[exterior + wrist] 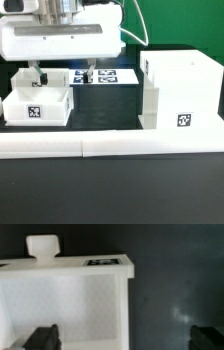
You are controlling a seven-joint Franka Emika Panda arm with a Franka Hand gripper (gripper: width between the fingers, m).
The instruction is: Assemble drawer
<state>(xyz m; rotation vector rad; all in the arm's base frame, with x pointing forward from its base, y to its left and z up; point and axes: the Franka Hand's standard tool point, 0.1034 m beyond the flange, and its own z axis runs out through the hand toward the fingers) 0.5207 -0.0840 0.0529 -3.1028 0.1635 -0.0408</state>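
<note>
A small white drawer box (38,102) with a marker tag on its front stands at the exterior view's left. A larger white drawer housing (180,92) stands at the exterior view's right. My gripper (62,72) hangs open just above the small box's right side. In the wrist view the box (65,303) shows its open inside, a white knob (42,247) and a tag on its rim. One fingertip (42,339) is over the box's inside, and the other is over the black table. The box's side wall lies between them. My gripper (125,339) holds nothing.
The marker board (108,77) lies flat at the back between the two white parts. A long white rail (110,148) runs across the table's front. The black table (180,291) shows beside the box.
</note>
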